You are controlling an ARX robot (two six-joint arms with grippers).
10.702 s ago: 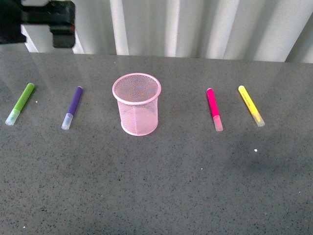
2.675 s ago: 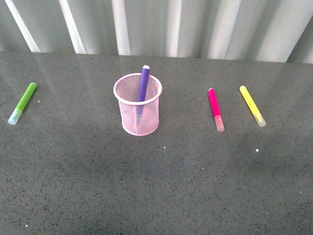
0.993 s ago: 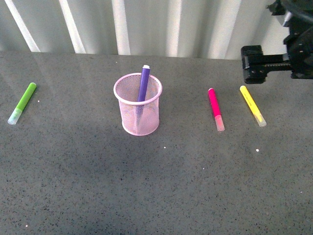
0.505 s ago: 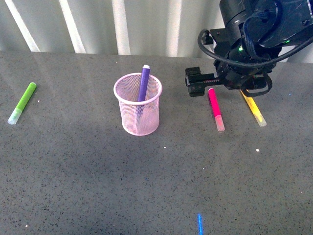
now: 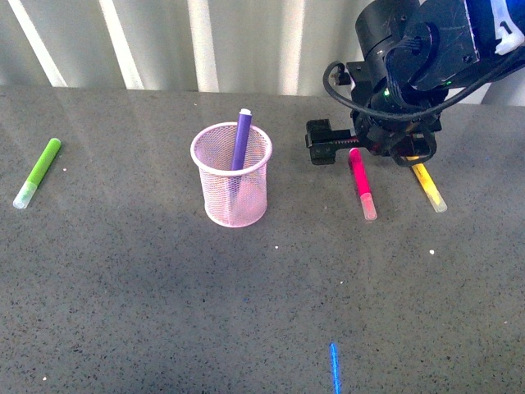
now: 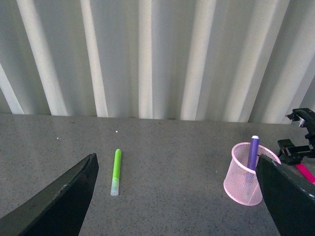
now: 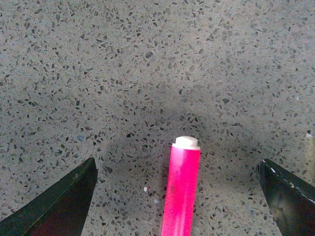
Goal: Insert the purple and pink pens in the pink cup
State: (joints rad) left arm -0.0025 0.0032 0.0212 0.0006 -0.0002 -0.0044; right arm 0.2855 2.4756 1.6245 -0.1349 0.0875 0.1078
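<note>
Now we have our right hand (image 7: 172, 201) low over the pink pen (image 5: 360, 182), opened wide to either side of its far end and gripping nothing, so that closing should catch the barrel across its width. That pen lies flat on the tabletop (image 5: 164, 312) at about 3 o'clock from the pink cup (image 5: 246, 203), the yellow pen (image 5: 426, 185) just beyond it. The purple pen (image 5: 240, 139) already leans inside the cup, so we judge half the job done. Our left hand (image 6: 174, 196) sits well back, wide open and empty, out of the way; the green pen (image 5: 37, 172) lies at 9 o'clock
</note>
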